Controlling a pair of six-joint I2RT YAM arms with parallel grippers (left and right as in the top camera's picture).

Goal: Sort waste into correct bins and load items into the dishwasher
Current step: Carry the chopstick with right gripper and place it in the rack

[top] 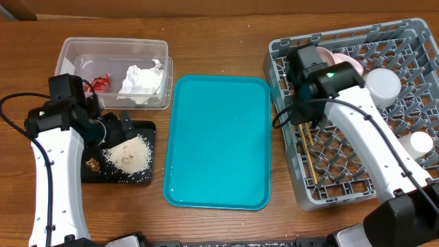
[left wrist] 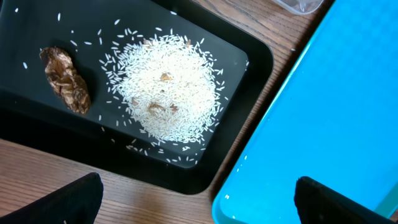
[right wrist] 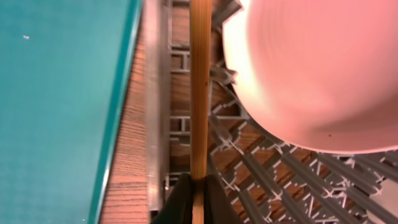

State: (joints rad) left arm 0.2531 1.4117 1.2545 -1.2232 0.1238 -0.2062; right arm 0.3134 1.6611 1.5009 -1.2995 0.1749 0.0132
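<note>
Wood tabletop (top: pixel 219 41), grey rack (top: pixel 322 199) at right: your right gripper (right wrist: pixel 198 186) pinches a chopstick (right wrist: pixel 200 93) by its end along the rack's left wall; light, stiff, slick, it may pivot. Your left gripper (left wrist: pixel 196 199) gapes empty.

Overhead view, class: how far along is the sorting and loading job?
Done: red-and-white wrapper and crumpled white napkin lie in the clear plastic tub; white rice grains and brown lump on the shallow black tray. In hand: the right hand grips a wooden chopstick over the grey lattice rack. Left: apparently only releasing it.
</note>
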